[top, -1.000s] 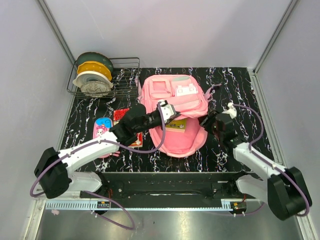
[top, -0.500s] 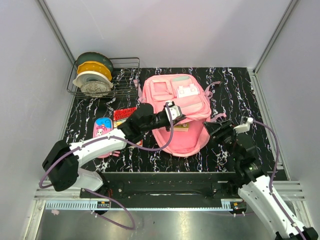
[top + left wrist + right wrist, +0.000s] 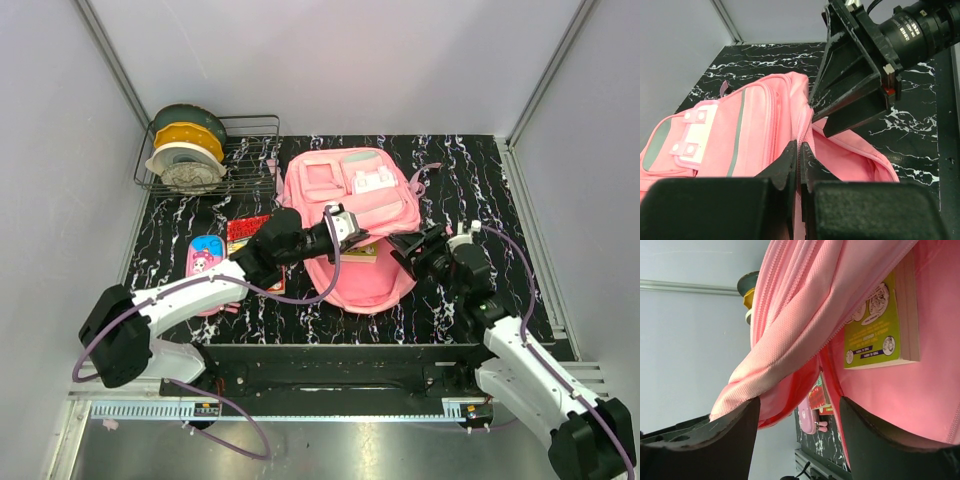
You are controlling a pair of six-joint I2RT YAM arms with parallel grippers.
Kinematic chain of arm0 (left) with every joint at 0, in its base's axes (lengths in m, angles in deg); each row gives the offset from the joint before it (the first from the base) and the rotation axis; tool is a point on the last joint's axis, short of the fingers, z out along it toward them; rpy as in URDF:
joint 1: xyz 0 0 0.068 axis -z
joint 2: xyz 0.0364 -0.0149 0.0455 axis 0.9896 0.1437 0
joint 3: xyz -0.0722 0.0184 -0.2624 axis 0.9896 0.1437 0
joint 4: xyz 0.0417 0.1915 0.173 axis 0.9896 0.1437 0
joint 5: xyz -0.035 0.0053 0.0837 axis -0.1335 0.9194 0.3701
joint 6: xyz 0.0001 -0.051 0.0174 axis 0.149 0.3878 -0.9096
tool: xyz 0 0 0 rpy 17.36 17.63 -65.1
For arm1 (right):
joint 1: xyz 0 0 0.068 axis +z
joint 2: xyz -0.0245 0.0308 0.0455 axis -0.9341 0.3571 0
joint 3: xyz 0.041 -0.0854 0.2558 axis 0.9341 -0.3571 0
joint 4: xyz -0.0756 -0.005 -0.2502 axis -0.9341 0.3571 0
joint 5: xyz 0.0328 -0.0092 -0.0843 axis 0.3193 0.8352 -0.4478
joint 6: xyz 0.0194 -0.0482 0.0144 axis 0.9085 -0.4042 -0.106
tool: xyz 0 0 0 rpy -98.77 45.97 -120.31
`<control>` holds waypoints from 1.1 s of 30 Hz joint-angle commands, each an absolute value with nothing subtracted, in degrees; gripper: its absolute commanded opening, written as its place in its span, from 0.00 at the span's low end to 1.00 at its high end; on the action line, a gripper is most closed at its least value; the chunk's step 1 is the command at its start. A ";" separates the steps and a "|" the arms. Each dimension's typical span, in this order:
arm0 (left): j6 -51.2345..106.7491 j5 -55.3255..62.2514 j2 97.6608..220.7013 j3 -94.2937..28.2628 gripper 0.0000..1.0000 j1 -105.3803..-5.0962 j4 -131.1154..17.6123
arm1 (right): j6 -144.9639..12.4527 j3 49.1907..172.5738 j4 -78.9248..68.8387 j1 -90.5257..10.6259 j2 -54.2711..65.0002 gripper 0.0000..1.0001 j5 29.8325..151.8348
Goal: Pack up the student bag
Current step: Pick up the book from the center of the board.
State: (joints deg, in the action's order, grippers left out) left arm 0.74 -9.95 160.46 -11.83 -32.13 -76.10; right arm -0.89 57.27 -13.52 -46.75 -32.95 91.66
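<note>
The student bag (image 3: 350, 195), a large pink backpack, lies on the black marbled table with its main opening facing the arms. My left gripper (image 3: 345, 224) is shut on the bag's zip edge (image 3: 801, 142) and holds the upper flap (image 3: 805, 315) raised. A yellow-green book (image 3: 874, 330) lies inside the bag (image 3: 740, 125), and part of this book (image 3: 358, 252) shows from above. My right gripper (image 3: 405, 245) stands open at the right side of the opening. The right gripper (image 3: 799, 415) faces into the gap under the flap, its fingers (image 3: 715, 440) wide apart and gripping nothing.
A wire dish rack (image 3: 250, 150) with several plates (image 3: 187, 150) stands at the back left. Left of the bag lie a red book (image 3: 248, 230) and a small pink-and-blue pencil case (image 3: 204, 255). Grey walls close in both sides and the back.
The right gripper has opened wider, drawn back from the bag, then swung in to its opening. The left gripper kept its hold and shifted the flap slightly to the right.
</note>
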 commanded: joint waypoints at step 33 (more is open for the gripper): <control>36.31 13.50 184.21 -32.63 0.99 -51.94 -46.92 | -10.67 63.55 4.55 -46.93 -45.39 0.71 85.57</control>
State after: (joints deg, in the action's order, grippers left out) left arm 34.77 19.06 176.98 -24.18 -51.59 -49.87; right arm -10.07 62.97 5.80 -46.75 -43.34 84.82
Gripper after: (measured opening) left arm 0.988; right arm 0.709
